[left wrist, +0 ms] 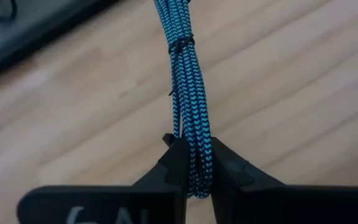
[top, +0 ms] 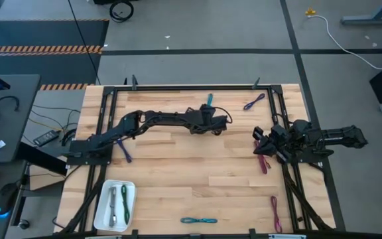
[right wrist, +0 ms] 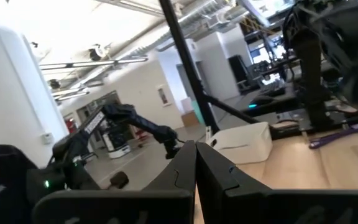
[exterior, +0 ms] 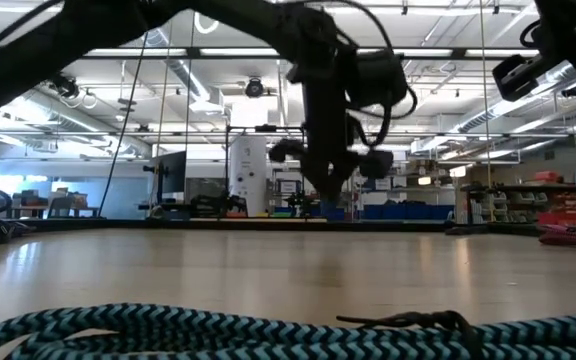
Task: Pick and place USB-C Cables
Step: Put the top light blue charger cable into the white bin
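A pale wooden table stands on a grey floor. The left gripper, at 12 o'clock, is clenched on a teal cable. The right gripper, at 3 o'clock beside a magenta cable, has its fingers pressed together, empty. 2 cables lie in the white tray at 7 o'clock.

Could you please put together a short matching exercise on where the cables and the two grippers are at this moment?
Things:
1. teal cable
2. green cable
3. second teal cable
4. right gripper

Places or states:
A. lying in the white tray
B. on the table's near edge, apart from both arms
C. clamped in the left gripper at the table's far side
D. shut on nothing, at the table's right side

Pairs: 1-C, 2-A, 3-B, 4-D
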You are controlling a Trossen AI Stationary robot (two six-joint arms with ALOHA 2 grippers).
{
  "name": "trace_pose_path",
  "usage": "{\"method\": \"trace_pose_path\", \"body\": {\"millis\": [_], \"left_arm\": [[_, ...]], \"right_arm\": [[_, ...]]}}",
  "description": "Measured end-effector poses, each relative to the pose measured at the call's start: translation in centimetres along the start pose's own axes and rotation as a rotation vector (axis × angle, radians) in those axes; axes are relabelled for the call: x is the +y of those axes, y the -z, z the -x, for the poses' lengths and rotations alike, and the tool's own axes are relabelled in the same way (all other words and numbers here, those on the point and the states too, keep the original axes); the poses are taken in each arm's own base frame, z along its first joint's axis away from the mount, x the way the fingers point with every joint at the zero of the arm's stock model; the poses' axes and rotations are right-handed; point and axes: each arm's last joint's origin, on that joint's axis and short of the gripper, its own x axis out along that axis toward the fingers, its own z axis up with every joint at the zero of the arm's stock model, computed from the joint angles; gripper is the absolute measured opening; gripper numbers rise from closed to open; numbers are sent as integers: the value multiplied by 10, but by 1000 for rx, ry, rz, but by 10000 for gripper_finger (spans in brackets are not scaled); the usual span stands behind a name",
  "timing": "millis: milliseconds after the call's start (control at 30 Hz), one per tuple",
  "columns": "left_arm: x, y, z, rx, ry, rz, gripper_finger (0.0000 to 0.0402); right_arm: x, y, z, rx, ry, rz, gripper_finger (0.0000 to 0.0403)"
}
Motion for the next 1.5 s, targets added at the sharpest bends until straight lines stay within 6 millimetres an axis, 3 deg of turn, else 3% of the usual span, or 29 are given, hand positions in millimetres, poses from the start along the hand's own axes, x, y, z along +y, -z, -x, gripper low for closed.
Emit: {"method": "trace_pose_path", "body": {"millis": [233, 500, 833, 1067, 1233, 1500], "left_arm": [[-4, 13, 72, -114, -20, -118, 40], [-9, 61, 167, -133, 70, -312, 40], [14, 143, 248, 275, 176, -539, 40], [49, 175, 326, 450, 345, -310, 40], [77, 203, 371, 501, 381, -108, 40], [110, 280, 399, 695, 196, 63, 40]], "right_arm": [[0, 0, 0, 0, -10, 3, 11], [0, 0, 0, 0, -10, 27, 11], [0, 0, 0, -3, -3, 105, 11], [-2, -2, 0, -43, 95, 171, 11], [-4, -3, 0, -64, 149, 199, 11], [-4, -3, 0, -68, 163, 215, 11]]}}
